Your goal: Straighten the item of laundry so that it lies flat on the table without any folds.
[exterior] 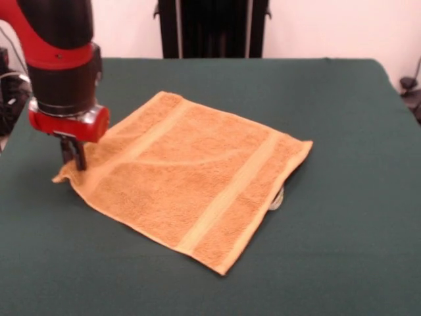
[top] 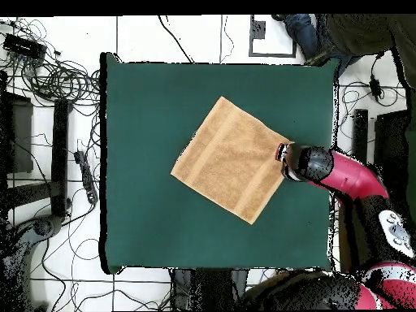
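Observation:
The golden-orange towel [exterior: 191,178] lies spread nearly flat on the green table [exterior: 342,131], turned like a diamond, with two paler bands running across it. A faint crease runs across its middle. A small white tag [exterior: 278,199] peeks out under its right edge. My gripper [exterior: 74,161] reaches straight down onto the towel's left corner and looks shut on it, with the corner slightly bunched at the table. In the overhead view the gripper [top: 283,153] sits at the right corner of the towel [top: 230,159].
The table [top: 146,97] extends well beyond the towel on all sides. Cables and stands lie on the floor at the left of the overhead view [top: 49,81]. Part of a person [top: 302,28] shows at the top edge.

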